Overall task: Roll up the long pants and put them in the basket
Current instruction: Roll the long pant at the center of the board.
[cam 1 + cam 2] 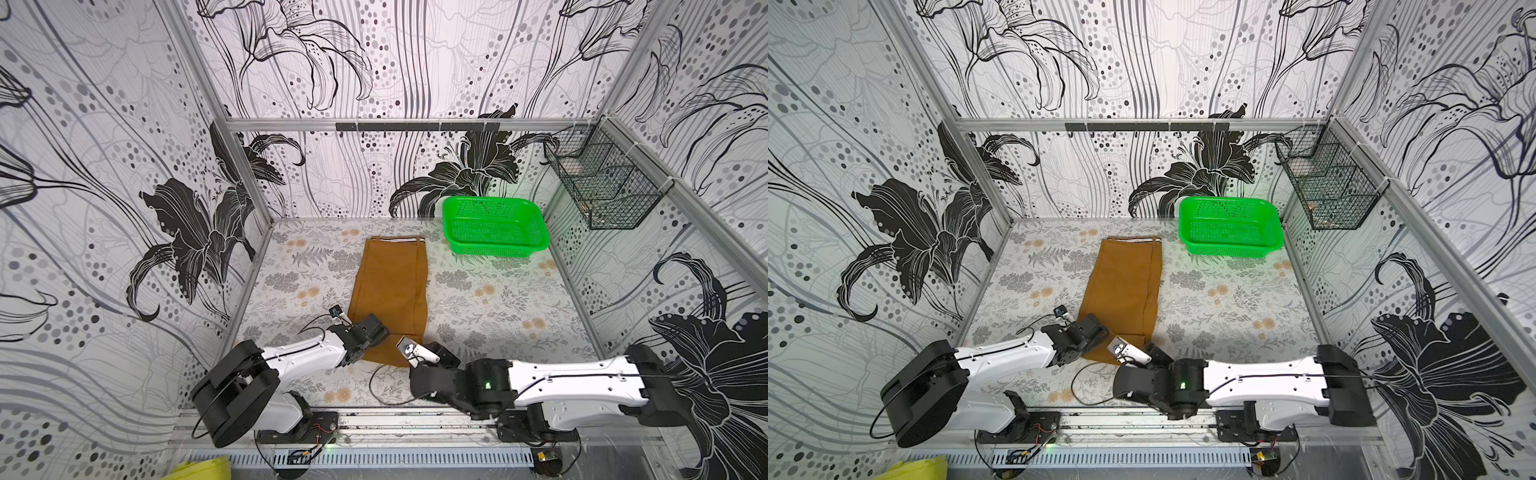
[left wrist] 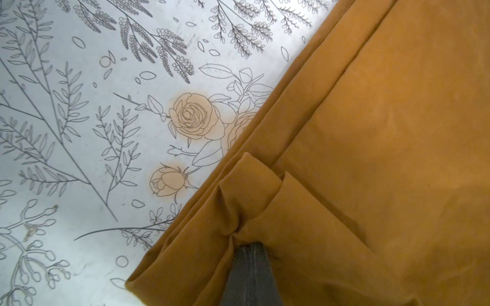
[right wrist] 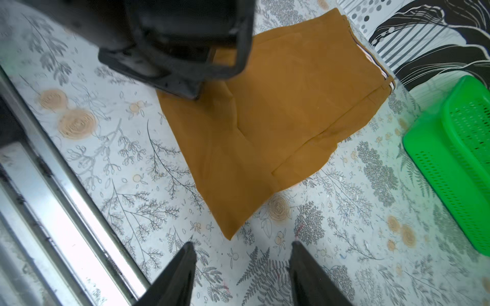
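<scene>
The long pants [image 1: 390, 286] lie flat on the flowered table as a folded mustard-brown strip. Their striped waistband [image 1: 397, 240] is at the far end and the hems point toward the arms. My left gripper [image 1: 374, 329] sits on the strip's left edge near the hem end. In the left wrist view this gripper [image 2: 248, 242] is shut on a pinched fold of the brown cloth [image 2: 371, 127]. My right gripper [image 3: 242, 246] is open just above the table, with nothing between its fingers. The pants' near corner [image 3: 231, 233] lies just beyond its fingertips.
A green plastic basket [image 1: 536, 216] stands at the table's back right, beside the waistband. A black wire basket [image 1: 602, 187] hangs on the right wall. An aluminium rail [image 1: 415, 419] carrying both arm bases runs along the front edge. Patterned walls close in three sides.
</scene>
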`<state>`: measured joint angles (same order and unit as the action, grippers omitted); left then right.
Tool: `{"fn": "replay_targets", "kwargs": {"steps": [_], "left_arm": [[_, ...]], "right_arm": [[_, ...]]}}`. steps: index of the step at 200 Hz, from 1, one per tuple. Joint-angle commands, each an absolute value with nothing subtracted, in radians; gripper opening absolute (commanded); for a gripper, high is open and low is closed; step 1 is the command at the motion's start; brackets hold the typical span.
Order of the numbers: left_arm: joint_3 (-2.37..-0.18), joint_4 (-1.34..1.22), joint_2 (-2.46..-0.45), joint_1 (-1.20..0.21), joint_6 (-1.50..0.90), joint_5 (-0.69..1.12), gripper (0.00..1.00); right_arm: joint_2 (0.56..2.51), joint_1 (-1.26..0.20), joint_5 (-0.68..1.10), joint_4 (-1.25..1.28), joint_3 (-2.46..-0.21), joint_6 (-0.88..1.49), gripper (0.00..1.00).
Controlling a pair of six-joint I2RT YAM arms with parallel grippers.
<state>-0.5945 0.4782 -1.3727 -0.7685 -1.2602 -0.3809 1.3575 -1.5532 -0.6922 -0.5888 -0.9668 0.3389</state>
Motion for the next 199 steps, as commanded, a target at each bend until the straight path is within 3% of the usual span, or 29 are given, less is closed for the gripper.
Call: {"fn": "replay_targets", "kwargs": {"steps": [1, 40, 144, 163, 183, 199], "left_arm": [[-0.576, 0.441, -1.389, -0.743, -1.220, -0.283, 0.00], [-0.593, 0.464, -1.387, -0.740, -1.220, -0.262, 0.00], [-0.587, 0.524, -1.336, -0.737, -1.239, -0.263, 0.00], [-0.590, 0.539, -1.328, -0.736, -1.245, -0.266, 0.00], [-0.596, 0.557, -1.320, -0.736, -1.244, -0.270, 0.00], [-0.600, 0.564, -1.316, -0.735, -1.243, -0.274, 0.00]], "right_arm": [[1.505, -1.604, -0.842, -0.670, -1.014, 0.373, 0.61], [1.697, -1.606, -0.825, -0.526, -1.018, 0.317, 0.63], [1.958, -1.536, -0.834, -0.369, -1.038, 0.214, 0.67], [1.980, -1.497, -0.819, -0.312, -1.042, 0.165, 0.60], [2.005, -1.463, -0.763, -0.271, -1.048, 0.111, 0.34], [2.027, -1.445, -0.708, -0.241, -1.050, 0.067, 0.20]]}}
